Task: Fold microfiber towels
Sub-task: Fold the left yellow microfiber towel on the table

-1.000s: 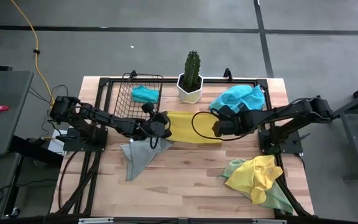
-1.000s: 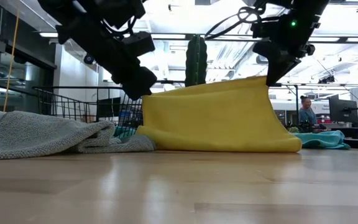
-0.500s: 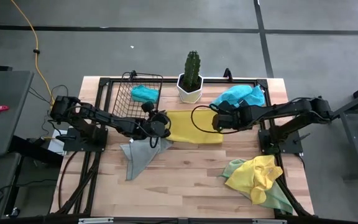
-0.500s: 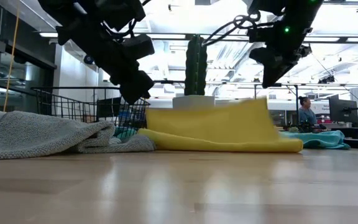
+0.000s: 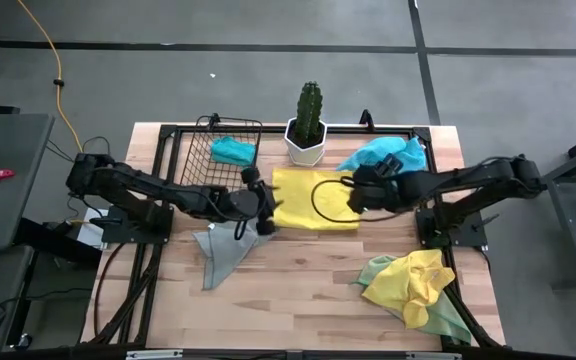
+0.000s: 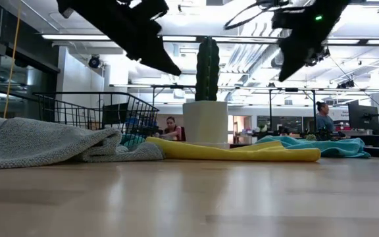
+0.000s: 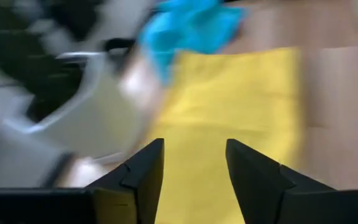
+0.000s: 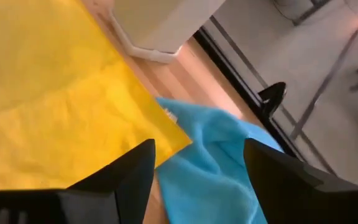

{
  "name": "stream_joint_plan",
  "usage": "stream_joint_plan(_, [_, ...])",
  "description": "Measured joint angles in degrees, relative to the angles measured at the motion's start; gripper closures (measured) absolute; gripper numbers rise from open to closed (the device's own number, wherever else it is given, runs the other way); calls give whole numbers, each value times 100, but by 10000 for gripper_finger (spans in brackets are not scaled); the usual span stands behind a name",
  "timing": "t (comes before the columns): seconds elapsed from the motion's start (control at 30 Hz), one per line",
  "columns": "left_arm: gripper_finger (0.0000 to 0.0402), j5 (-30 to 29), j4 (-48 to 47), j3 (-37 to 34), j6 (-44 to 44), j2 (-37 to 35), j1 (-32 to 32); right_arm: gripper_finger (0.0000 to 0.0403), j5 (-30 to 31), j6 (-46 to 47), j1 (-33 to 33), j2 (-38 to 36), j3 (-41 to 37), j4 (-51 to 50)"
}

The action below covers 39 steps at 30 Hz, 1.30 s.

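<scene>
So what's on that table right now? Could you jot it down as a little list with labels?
Yellow towel: flat mid-table, folded over, held by nothing
Left gripper: open, above the yellow towel's left edge
Right gripper: open, above its right edge
Grey towel: crumpled, front left
Blue towel: bunched, back right
Wire basket: back left, turquoise cloth inside
Cactus pot: back centre
Yellow-green pile: front right

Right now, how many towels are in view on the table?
6, perhaps more hidden: yellow towel flat mid-table, grey towel by the left arm, turquoise towel in the basket, blue towel near the cactus, and a yellow over a green at front right.
</scene>
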Motion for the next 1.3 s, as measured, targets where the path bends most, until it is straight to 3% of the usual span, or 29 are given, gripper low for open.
stream_joint_plan(0.1, [236,427,53,-1,-34,83,-52,165,-159,363,442,-450,-414,130])
stream_joint_plan(0.33, [240,418,-99,-2,-111,564,-214,165,-909,671,1134,-1135,-1527,1757])
stream_joint_plan(0.47, [240,-146,-536,-6,-585,858,-297,165,-1150,582,1213,-1196,-1864,2475])
stream_joint_plan(0.6, [241,-682,-932,-7,-1638,953,-398,165,-1152,587,1218,-1168,-1904,2597])
stream_joint_plan(0.87, [241,-484,-1284,24,-3207,920,-752,165,-1155,608,1218,-1170,-1904,2603])
stream_joint_plan(0.97, [241,-144,-1381,26,-3692,911,-802,165,-1167,653,1218,-1170,-1904,2605])
stream_joint_plan(1.03, [241,138,-1591,-4,-3877,883,-822,165,-1179,717,1218,-1170,-1904,2608])
stream_joint_plan(1.3, [241,66,-1681,-4,-3632,645,-569,165,-1187,716,1218,-1166,-1904,2609])
